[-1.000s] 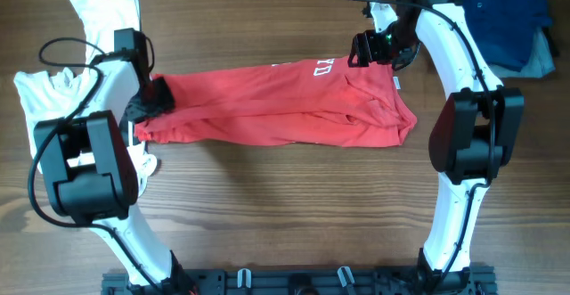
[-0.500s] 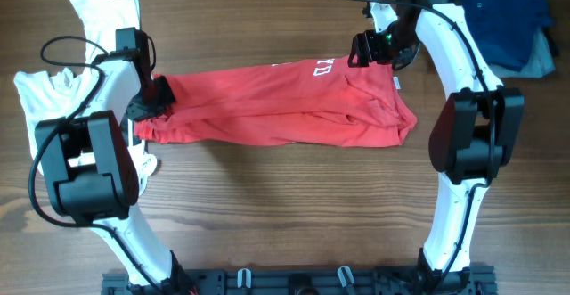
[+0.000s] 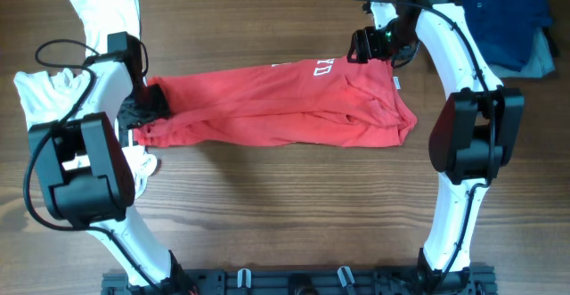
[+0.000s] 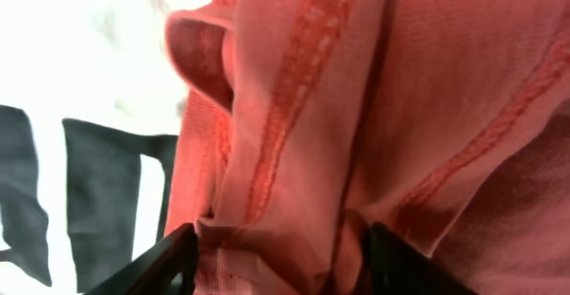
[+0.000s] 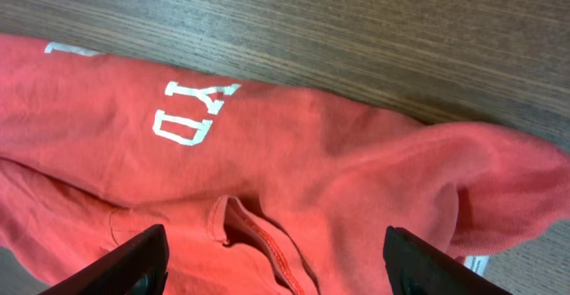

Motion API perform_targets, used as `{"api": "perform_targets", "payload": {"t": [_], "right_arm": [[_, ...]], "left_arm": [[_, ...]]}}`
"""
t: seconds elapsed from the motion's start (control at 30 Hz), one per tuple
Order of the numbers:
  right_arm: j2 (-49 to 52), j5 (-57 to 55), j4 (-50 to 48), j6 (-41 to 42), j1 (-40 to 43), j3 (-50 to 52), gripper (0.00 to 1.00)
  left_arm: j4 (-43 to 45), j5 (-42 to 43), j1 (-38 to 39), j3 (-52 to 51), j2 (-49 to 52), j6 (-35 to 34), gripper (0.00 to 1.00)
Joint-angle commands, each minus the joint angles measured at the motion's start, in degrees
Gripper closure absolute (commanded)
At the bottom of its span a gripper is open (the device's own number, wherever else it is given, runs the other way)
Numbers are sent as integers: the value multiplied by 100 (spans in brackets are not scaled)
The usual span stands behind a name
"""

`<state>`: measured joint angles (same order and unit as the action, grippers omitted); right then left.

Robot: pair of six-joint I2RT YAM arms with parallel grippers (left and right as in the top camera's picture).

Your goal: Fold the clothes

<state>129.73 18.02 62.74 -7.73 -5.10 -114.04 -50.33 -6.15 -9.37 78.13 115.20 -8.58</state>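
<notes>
The red T-shirt (image 3: 285,112) lies as a long folded band across the middle of the table, its white lettering (image 3: 319,66) near the upper right. My left gripper (image 3: 145,108) is at the band's left end. In the left wrist view its jaws (image 4: 285,261) stand partly apart, with bunched red fabric and a stitched hem (image 4: 294,108) lying loose between them. My right gripper (image 3: 365,51) hovers over the shirt's upper right edge beside the lettering. It is wide open (image 5: 280,264), with the red cloth (image 5: 356,188) lying loose under it.
A white T-shirt with black print (image 3: 40,94) lies under the left arm, seen also in the left wrist view (image 4: 80,72). Another white garment (image 3: 105,1) sits at the far left. Dark blue clothes (image 3: 499,10) on a lighter piece (image 3: 545,59) lie at the far right.
My left gripper has shifted a little left and toward the front, and the shirt's left corner has followed it. The right gripper has barely moved.
</notes>
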Motion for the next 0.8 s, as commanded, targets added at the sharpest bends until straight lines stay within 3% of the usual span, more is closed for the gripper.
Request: {"api": "perform_targets", "payload": {"t": [0.0,0.2,0.53,0.63,0.77], "right_arm": [[-164,131,-7,83,7,-70,21],[-164,133,232,28,7,-70,16],[-164,109,409,35,7,-70,15],[-164,109,389,35,7,-70,15],[-164,107,391,35,7,-70,14]], "left_arm": [[149,-13,-48,-59,-201,214,36],[490,328,-284,-59,-208,44,28],[953,1486,-1143,-59,-208,46,27],[1099,1902,-1401,-61,-205,44,30],[1115,1893,-1615,-61,-205,-240,42]]}}
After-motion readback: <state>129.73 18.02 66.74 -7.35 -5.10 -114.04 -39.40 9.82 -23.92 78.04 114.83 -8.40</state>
